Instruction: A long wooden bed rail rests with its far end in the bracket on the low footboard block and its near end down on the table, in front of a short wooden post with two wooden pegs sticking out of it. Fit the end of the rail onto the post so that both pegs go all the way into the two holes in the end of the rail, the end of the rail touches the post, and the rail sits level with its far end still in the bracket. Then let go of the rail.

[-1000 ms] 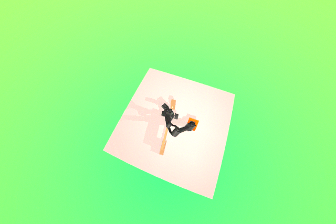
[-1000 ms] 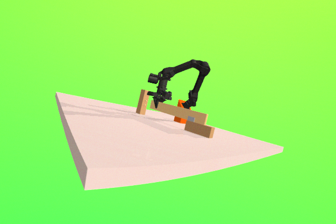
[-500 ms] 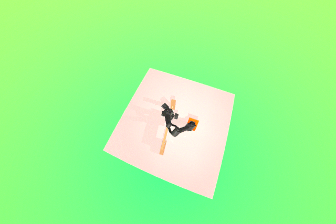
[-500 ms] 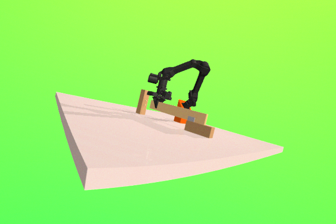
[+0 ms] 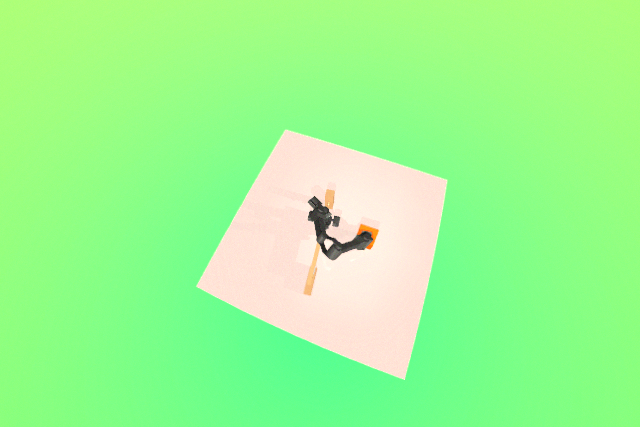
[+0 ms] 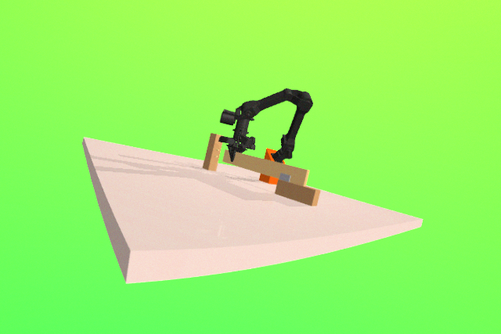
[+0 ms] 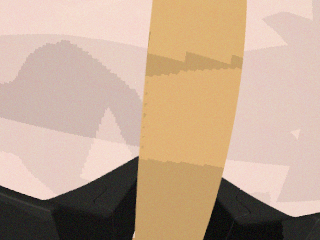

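The long wooden rail point(image 5: 315, 255) point(image 6: 261, 165) point(image 7: 192, 110) is held up off the table at its near end. My gripper point(image 6: 232, 159) point(image 7: 166, 167) is shut on the rail close to that end, one finger on each side. The rail looks roughly level in the exterior view. Its far end is at the grey bracket point(image 6: 284, 177) on the low footboard block point(image 5: 308, 289) point(image 6: 295, 192). The upright wooden post point(image 5: 329, 197) point(image 6: 210, 154) stands just beyond the near end, with a small gap between them. The pegs show faintly on its rail-facing side. The holes are hidden.
The orange base block point(image 5: 375, 232) point(image 6: 265, 178) of the arm stands beside the rail. The arm arches over from there, and its wrist is close to the post. The pale table point(image 5: 372, 319) point(image 6: 182, 217) carries arm and rail shadows.
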